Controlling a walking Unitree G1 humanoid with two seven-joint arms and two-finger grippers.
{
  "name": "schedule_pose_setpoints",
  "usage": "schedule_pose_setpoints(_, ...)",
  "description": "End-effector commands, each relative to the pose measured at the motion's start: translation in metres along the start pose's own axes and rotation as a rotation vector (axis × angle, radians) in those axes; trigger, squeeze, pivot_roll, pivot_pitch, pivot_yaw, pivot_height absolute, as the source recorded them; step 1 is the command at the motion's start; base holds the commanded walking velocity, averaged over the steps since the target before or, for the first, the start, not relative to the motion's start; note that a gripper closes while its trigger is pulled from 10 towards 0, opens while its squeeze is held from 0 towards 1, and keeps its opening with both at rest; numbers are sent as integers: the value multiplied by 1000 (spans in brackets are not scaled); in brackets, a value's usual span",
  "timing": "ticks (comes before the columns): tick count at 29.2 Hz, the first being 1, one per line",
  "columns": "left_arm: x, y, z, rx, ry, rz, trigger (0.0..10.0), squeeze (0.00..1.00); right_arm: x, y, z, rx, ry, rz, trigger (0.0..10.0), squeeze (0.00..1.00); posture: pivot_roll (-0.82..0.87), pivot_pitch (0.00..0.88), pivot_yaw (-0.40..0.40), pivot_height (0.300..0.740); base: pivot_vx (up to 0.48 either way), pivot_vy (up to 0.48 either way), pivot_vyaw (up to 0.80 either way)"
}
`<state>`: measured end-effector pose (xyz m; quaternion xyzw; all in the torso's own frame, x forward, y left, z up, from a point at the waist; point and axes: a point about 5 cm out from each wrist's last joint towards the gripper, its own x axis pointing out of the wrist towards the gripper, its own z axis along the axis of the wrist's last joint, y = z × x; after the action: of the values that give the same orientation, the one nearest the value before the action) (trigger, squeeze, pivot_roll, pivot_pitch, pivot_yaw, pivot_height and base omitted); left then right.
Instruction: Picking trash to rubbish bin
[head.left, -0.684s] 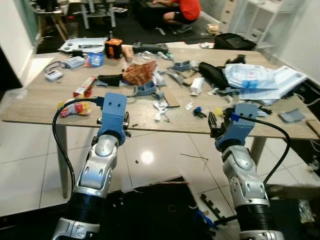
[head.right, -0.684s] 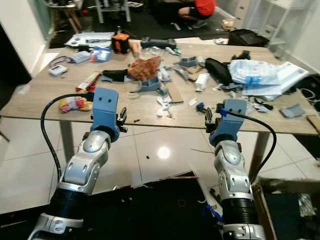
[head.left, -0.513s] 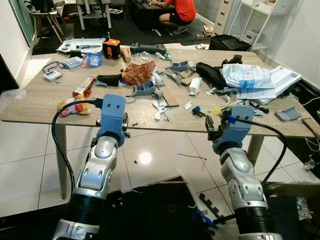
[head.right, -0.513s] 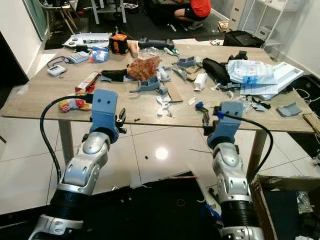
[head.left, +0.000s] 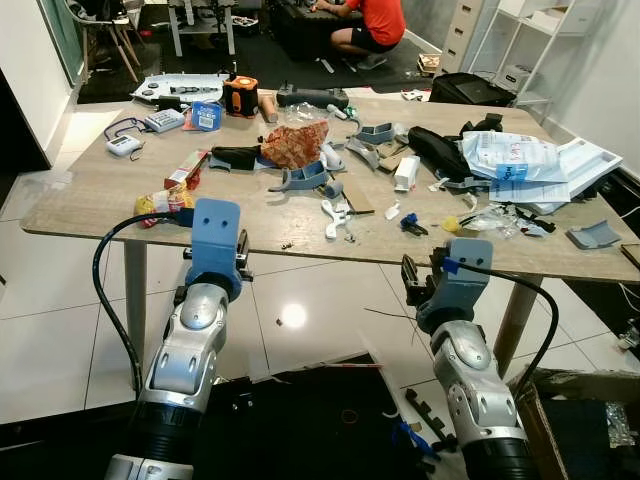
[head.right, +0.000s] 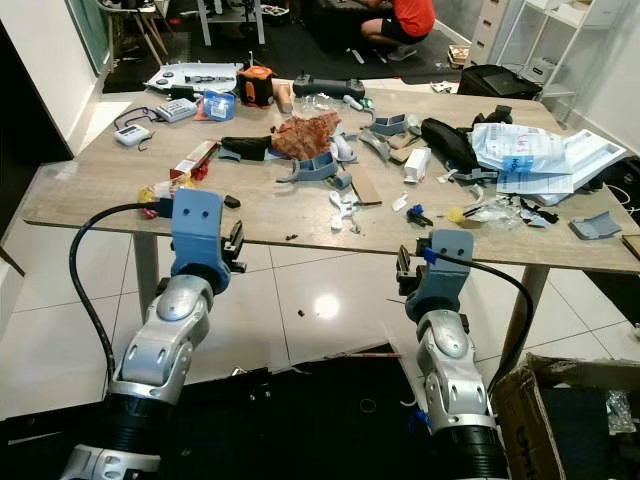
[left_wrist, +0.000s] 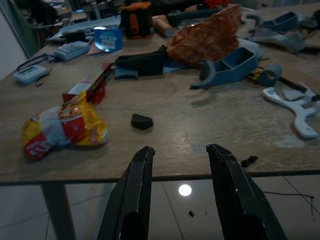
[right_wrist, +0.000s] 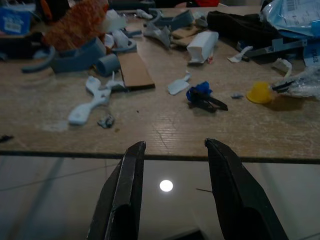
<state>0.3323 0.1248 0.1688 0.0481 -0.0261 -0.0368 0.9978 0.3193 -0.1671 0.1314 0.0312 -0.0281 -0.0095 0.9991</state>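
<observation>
A crumpled yellow and red snack wrapper (left_wrist: 62, 131) lies near the left front edge of the wooden table (head.left: 90, 190). An orange-red crumpled bag (head.left: 297, 143) sits mid-table, and a small white carton (head.left: 405, 172) lies right of it. My left gripper (left_wrist: 180, 150) is open and empty, just off the table's front edge, a little right of the wrapper. My right gripper (right_wrist: 174, 144) is also open and empty, in front of the edge below a blue and black clip (right_wrist: 202, 96) and a yellow cap (right_wrist: 260, 92).
Blue plastic parts (head.left: 305, 178), an orange tape measure (head.left: 240, 95), a black pouch (head.left: 432, 150) and plastic bags with papers (head.left: 530, 160) crowd the table. A person in a red shirt (head.left: 375, 18) crouches beyond it. An open cardboard box (head.right: 530, 400) stands on the floor at lower right.
The whole view has shifted, so the camera moved. My right arm now sits a little lower against the table's front edge. Both grippers stay open and empty.
</observation>
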Motion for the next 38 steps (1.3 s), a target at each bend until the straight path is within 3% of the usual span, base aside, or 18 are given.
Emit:
schedule_pose_setpoints(1,-4,-4,-16,13,45,-45,10000,0,-2,0,-9,-33,22,-33,10000,0,15,68,-4,740,0,0,0)
schedule_pose_setpoints(5,-5,-1,-22,17,71,-22,10000,0,-3,-4,-13,-92,38,-82,10000,0,19,68,-10,740,0,0,0)
schedule_pose_setpoints(8,-12,10,-39,13,127,34,10000,0,-3,-7,-14,-142,30,-127,10000,0,-7,75,-13,740,0,0,0)
schedule_pose_setpoints(11,-24,21,-46,8,132,60,10000,0,-4,-6,-11,-111,12,-113,10000,0,-4,83,-19,740,0,0,0)
schedule_pose_setpoints(15,-28,21,-43,-54,118,80,10000,0,-4,-9,-7,-68,-13,-69,10000,0,15,92,-32,740,0,0,0)
schedule_pose_setpoints(19,-10,12,-19,-40,33,41,10000,0,3,5,19,45,-131,16,10000,0,30,72,4,740,0,0,0)
schedule_pose_setpoints(22,-3,3,-5,-58,-36,-41,10000,0,7,8,18,80,-111,-3,10000,0,19,48,3,740,0,0,0)
schedule_pose_setpoints(24,-3,1,-3,-71,-41,-49,10000,0,7,8,17,75,-102,-11,10000,0,33,85,-15,740,0,0,0)
schedule_pose_setpoints(38,-5,1,-6,-74,-6,-51,10000,0,3,2,11,44,-72,-33,10000,0,21,87,6,740,318,0,0)
